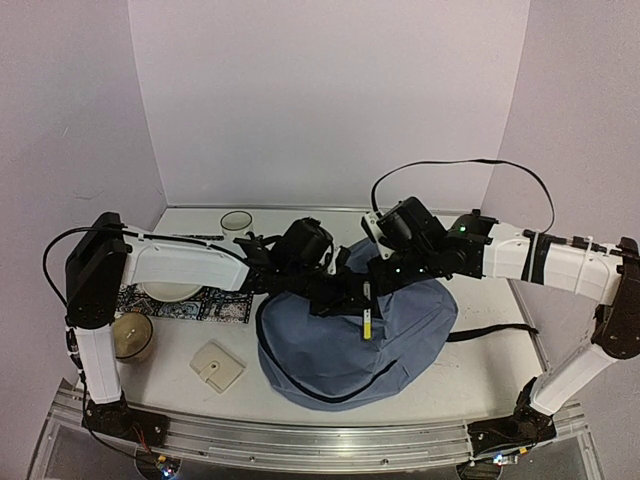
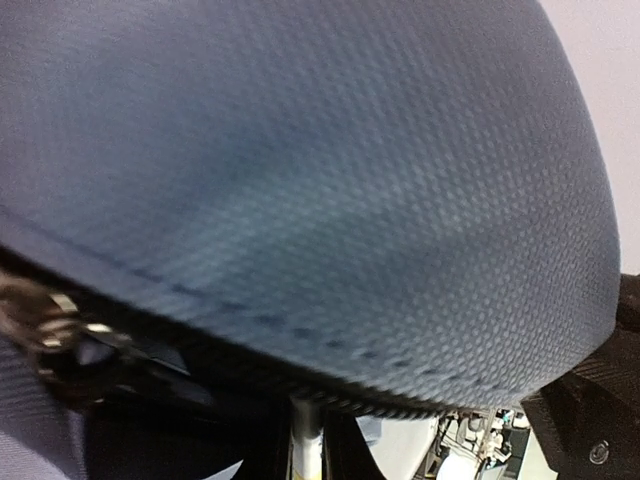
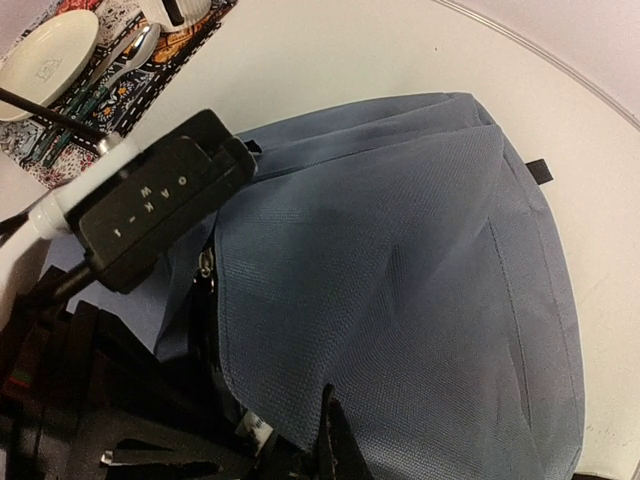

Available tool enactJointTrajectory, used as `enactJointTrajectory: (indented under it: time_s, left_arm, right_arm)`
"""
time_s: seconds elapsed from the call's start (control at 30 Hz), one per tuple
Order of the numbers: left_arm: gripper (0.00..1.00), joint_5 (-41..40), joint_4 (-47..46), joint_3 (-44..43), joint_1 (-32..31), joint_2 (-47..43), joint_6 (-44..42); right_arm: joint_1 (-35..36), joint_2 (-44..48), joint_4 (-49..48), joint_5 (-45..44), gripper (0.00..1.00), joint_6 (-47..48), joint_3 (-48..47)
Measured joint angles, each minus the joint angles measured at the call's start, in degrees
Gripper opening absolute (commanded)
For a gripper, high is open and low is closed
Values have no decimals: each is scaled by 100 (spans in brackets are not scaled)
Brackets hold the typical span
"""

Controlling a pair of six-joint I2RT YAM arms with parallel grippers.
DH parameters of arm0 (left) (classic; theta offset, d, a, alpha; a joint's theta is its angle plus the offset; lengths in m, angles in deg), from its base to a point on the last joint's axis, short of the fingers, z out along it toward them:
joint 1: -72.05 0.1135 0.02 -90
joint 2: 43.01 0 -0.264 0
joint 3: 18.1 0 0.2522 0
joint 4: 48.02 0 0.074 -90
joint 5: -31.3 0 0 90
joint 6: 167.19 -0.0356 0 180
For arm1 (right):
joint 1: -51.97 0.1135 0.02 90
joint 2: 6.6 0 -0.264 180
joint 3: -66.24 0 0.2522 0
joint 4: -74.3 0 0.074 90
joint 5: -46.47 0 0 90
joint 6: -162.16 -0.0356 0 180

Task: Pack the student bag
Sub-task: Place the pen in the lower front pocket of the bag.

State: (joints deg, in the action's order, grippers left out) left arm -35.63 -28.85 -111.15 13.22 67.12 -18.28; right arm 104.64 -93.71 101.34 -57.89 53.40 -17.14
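A: Starting at the left, what is sitting on the bench (image 1: pixel 480 375)?

B: A patterned mat (image 1: pixel 190 305) is lying there with a white plate (image 1: pixel 170 291) on it. A round tub (image 1: pixel 132 335) and a flat beige square (image 1: pixel 217 366) are lying nearer, and a white cup (image 1: pixel 237 221) is standing farther back.

A: And the student bag (image 1: pixel 330 365)?

B: It is lying flat mid-bench, right of those things. Its zip opening is facing far and left, where both arms are meeting.

A: What is the left tool (image 1: pixel 338 297) doing?

B: It is reaching in at the opening, closed to a sliver. Cloth is filling its own camera, so I cannot tell what, if anything, it is gripping.

A: The right tool (image 1: pixel 378 285)?

B: It is pinched fully together and looks to be holding the flap's edge, since the fabric is tenting up toward it.

A: How is the bag going to handle?

B: I am judging it soft, light and floppy, since it is sagging wherever nothing is holding it. Gripping the stiffer zip seam is looking safer than bare cloth, which risks slipping free.
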Motion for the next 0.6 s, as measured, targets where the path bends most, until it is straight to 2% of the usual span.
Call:
enactJointTrajectory:
  time_s: [0.2, 0.6]
  left_arm:
    - [0, -195, -21, 4, -27, 0, 111]
    - [2, -1525, -654, 2, 113, 4, 734]
  right_arm:
    - [18, 0, -5, 26, 0, 2, 0]
    - [54, 0, -57, 25, 0, -22, 0]
